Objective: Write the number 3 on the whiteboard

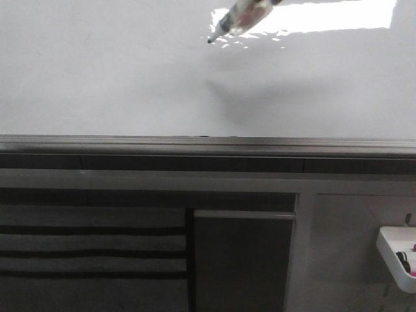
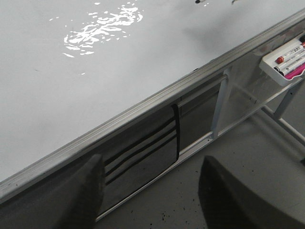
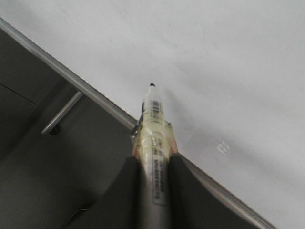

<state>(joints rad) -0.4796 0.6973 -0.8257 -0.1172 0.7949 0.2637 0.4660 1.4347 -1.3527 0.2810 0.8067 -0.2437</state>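
Note:
The whiteboard [image 1: 104, 78] is a glossy white board with a grey edge rail [image 1: 208, 145] and a bright glare at its top right. No number 3 shows on it; its surface is bare. My right gripper [image 3: 153, 160] is shut on a marker [image 3: 153, 124] with a black tip. In the front view the marker [image 1: 244, 17] comes in from the top, its tip just off or at the board near the glare. My left gripper [image 2: 150, 191] is open and empty, below the board's rail [image 2: 143, 107]. The board also shows in the right wrist view [image 3: 214, 62].
A small white tray [image 1: 396, 257] with markers hangs at the lower right, also in the left wrist view [image 2: 286, 59]. A dark cloth panel with black stripes [image 1: 91, 253] and a metal frame [image 1: 244, 218] sit under the board.

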